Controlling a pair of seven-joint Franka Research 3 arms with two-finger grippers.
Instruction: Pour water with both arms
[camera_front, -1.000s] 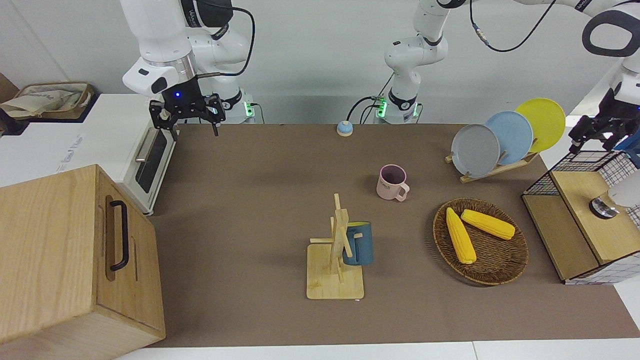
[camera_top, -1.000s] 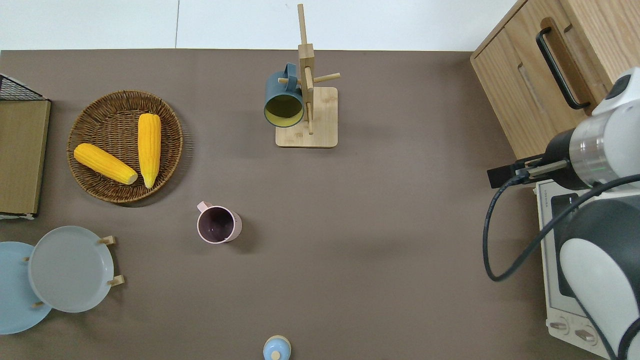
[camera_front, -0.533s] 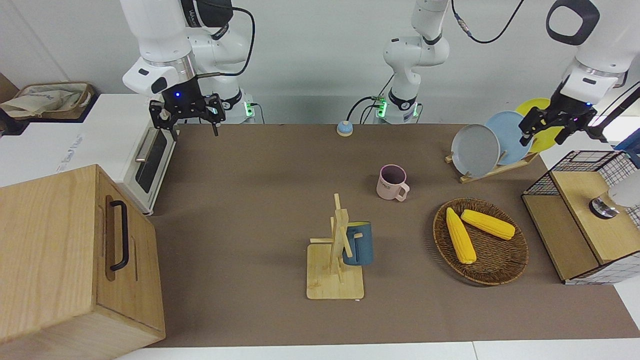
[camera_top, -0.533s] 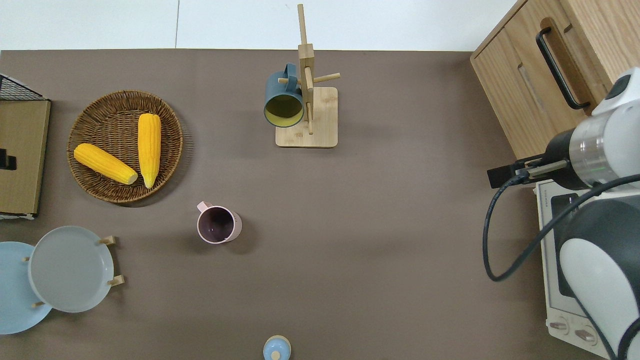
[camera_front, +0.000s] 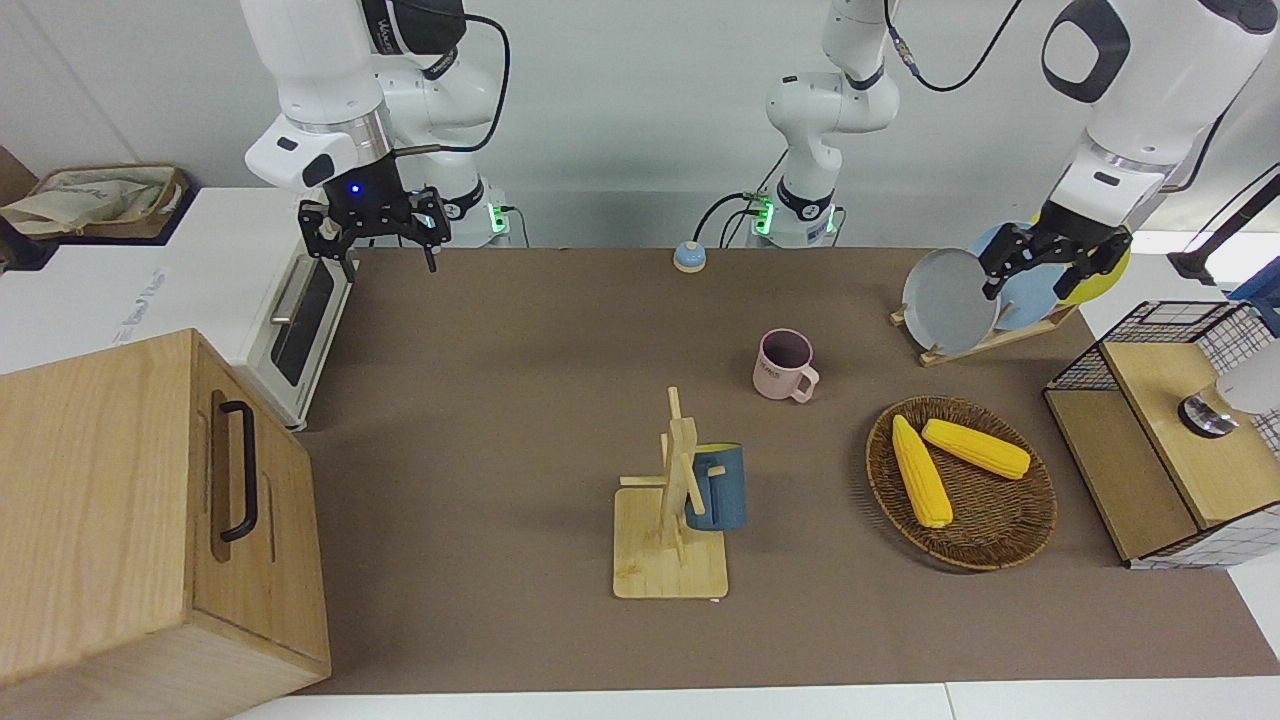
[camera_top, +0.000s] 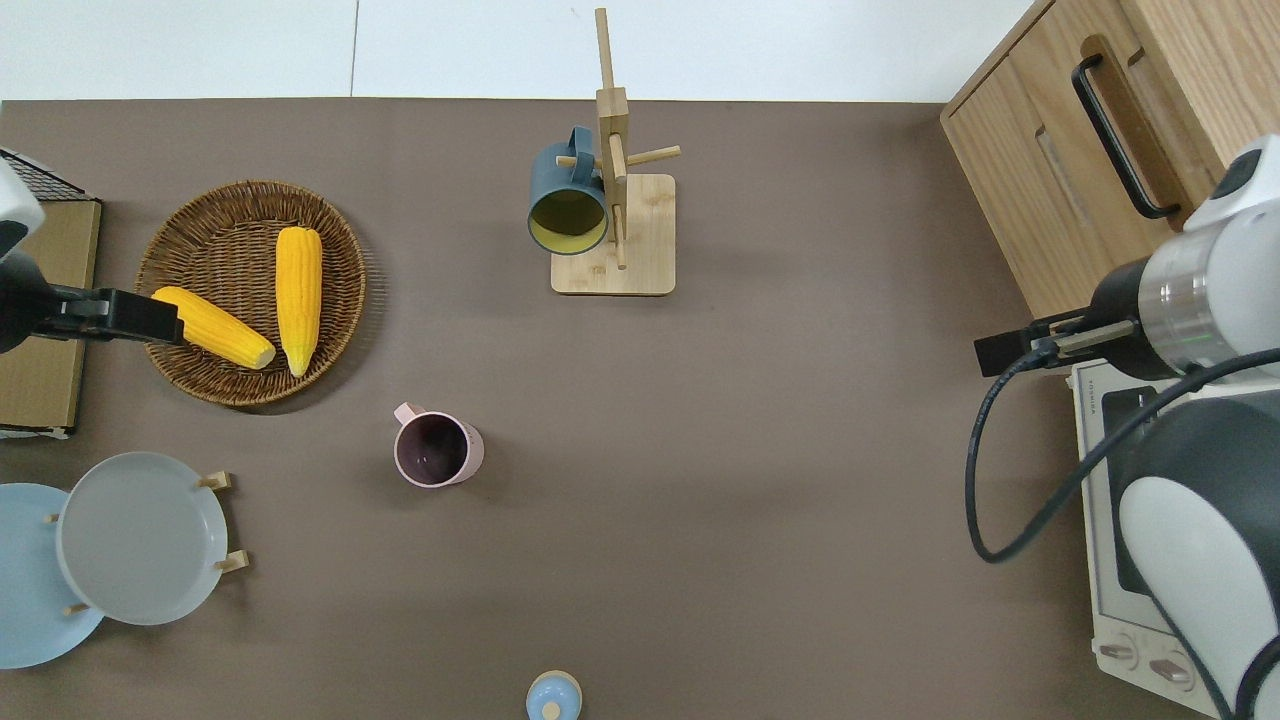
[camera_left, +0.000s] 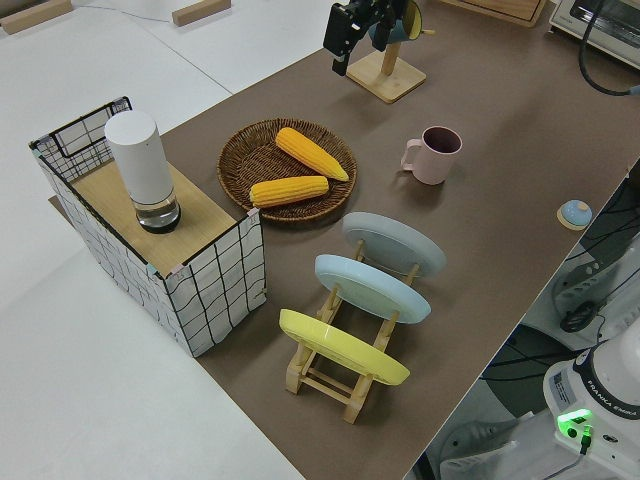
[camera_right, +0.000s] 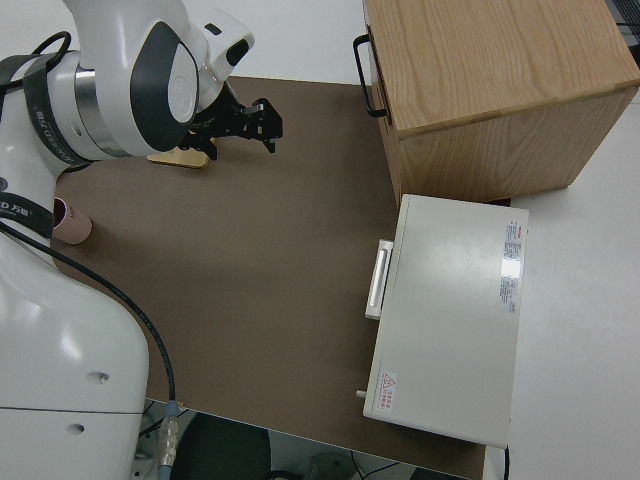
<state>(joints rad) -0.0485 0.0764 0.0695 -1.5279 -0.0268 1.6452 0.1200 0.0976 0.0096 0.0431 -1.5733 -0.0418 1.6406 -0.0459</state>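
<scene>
My left arm's gripper (camera_front: 1040, 268) hangs open and empty in the air. From overhead, that left gripper (camera_top: 120, 315) is over the rim of the wicker basket, on the side toward the wire crate. It also shows in the left side view, as the left gripper (camera_left: 358, 35). My right arm is parked, its gripper (camera_front: 378, 238) open and empty. A pink mug (camera_front: 785, 365) stands upright mid-table. A dark blue mug (camera_front: 715, 487) hangs on a wooden rack (camera_front: 668, 560). A white cylindrical container (camera_left: 145, 170) stands on the crate. No water shows.
The wicker basket (camera_front: 1000, 555) holds two corn cobs. A rack of three plates (camera_front: 950, 300) stands nearer the robots than the basket. The wire crate (camera_front: 1150, 330) is at the left arm's end. A toaster oven (camera_front: 300, 320) and wooden cabinet (camera_front: 150, 500) fill the right arm's end. A blue bell (camera_front: 689, 257) sits by the bases.
The left arm has swung in from over the wire crate toward the middle of the table, and its gripper now hangs over the basket's rim. The right arm has not moved.
</scene>
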